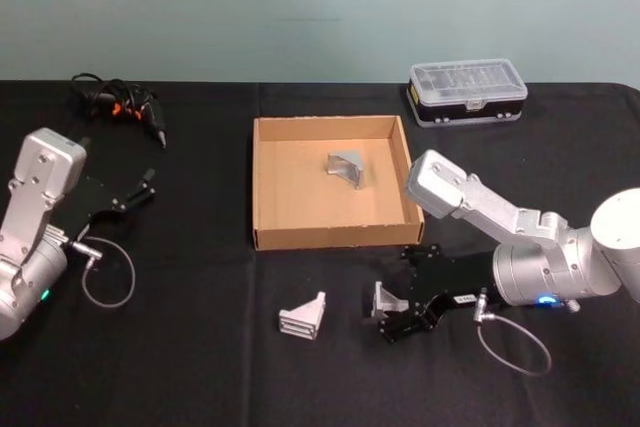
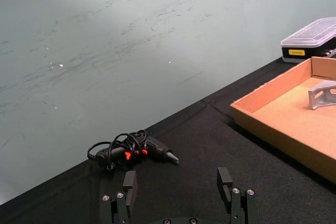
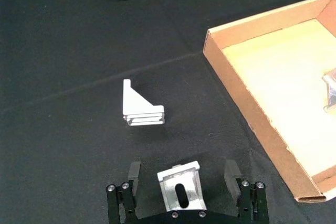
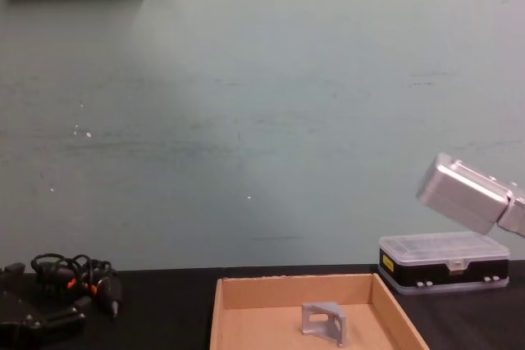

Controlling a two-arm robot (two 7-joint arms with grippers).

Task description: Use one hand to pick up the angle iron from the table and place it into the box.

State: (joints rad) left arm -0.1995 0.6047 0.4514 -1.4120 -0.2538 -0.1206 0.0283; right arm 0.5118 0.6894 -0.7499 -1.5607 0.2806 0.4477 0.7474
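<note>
In the right wrist view an angle iron (image 3: 180, 190) lies on the black table (image 3: 79, 51) between the two black fingers of my right gripper (image 3: 181, 174). The gripper is open, with a gap on each side of the iron. From the head, this gripper (image 1: 380, 312) sits low in front of the box (image 1: 262, 187) around that iron (image 1: 388, 299). A second angle iron (image 1: 303, 316) (image 3: 142, 106) lies just to its left. A third angle iron (image 1: 348, 169) (image 4: 324, 320) stands inside the tan box (image 3: 247, 103). My left gripper (image 1: 145, 187) (image 2: 177, 182) is parked open at the far left.
A black plastic case with a clear lid (image 1: 467, 93) (image 4: 443, 261) stands behind the box on the right. A black and orange corded tool (image 1: 125, 105) (image 2: 134, 152) lies at the back left. A looped cable (image 1: 108, 272) trails from the left arm.
</note>
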